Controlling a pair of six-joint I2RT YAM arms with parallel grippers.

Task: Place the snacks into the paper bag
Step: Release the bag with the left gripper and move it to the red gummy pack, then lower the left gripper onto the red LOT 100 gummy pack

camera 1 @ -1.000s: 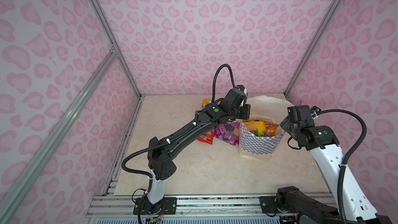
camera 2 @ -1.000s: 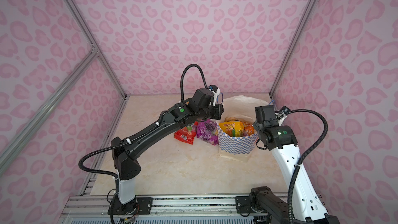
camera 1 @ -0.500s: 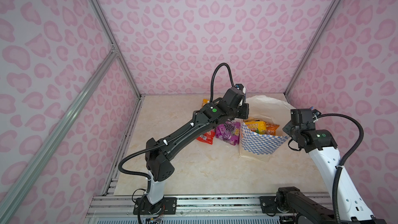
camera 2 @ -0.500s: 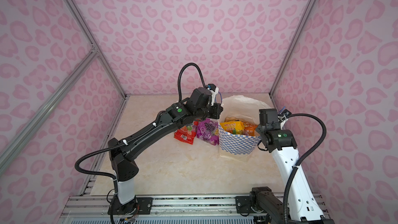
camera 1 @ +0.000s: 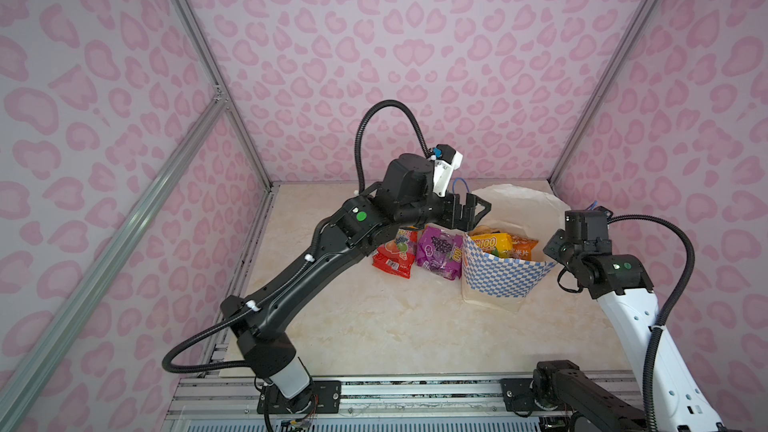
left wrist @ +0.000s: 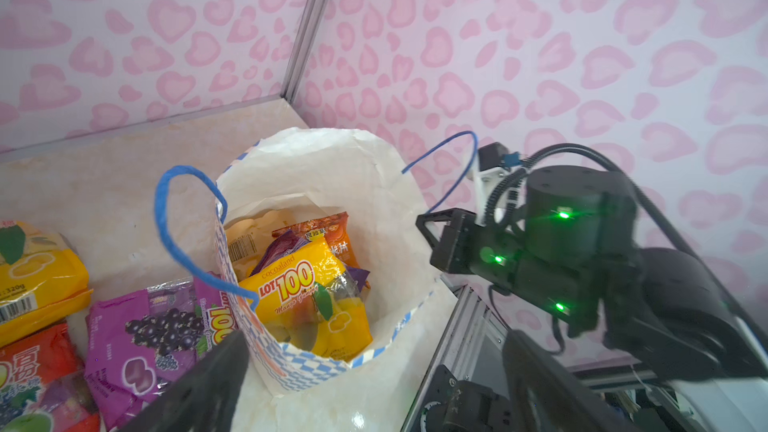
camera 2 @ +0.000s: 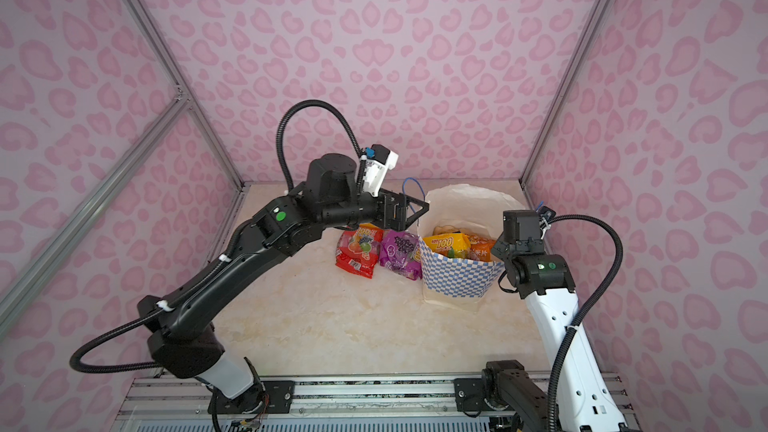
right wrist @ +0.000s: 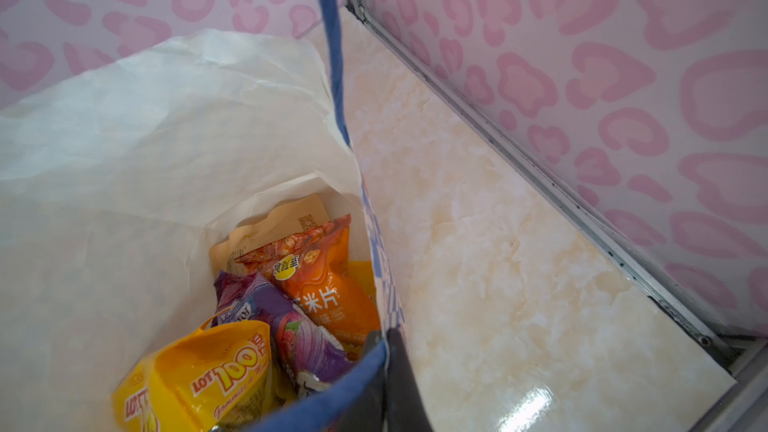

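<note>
The paper bag (camera 1: 503,280) (camera 2: 457,280) stands open at the back right. My right gripper (camera 1: 555,247) (right wrist: 384,367) is shut on its right rim and blue cord handle (right wrist: 332,56). My left gripper (camera 1: 469,211) (left wrist: 370,401) hangs open and empty over the bag's left rim. Inside lie a yellow packet (left wrist: 307,297) (right wrist: 208,371), an orange chips bag (right wrist: 328,284), a purple pouch (right wrist: 286,326) and a tan kraft pouch (right wrist: 291,218). On the table left of the bag lie a purple grape pouch (camera 1: 440,251) (left wrist: 153,326), a red pouch (camera 1: 395,255) and a yellow pouch (left wrist: 33,276).
Pink-patterned walls with metal frame rails (camera 1: 582,126) close in the marble tabletop (camera 1: 374,326) at the back and both sides. The bag stands near the back right corner. The bag's other blue handle (left wrist: 174,222) loops up at its left rim.
My left gripper has gone from shut to open above the bag's left rim. My right gripper has closed on the bag's right rim and shifted slightly right, widening the mouth.
</note>
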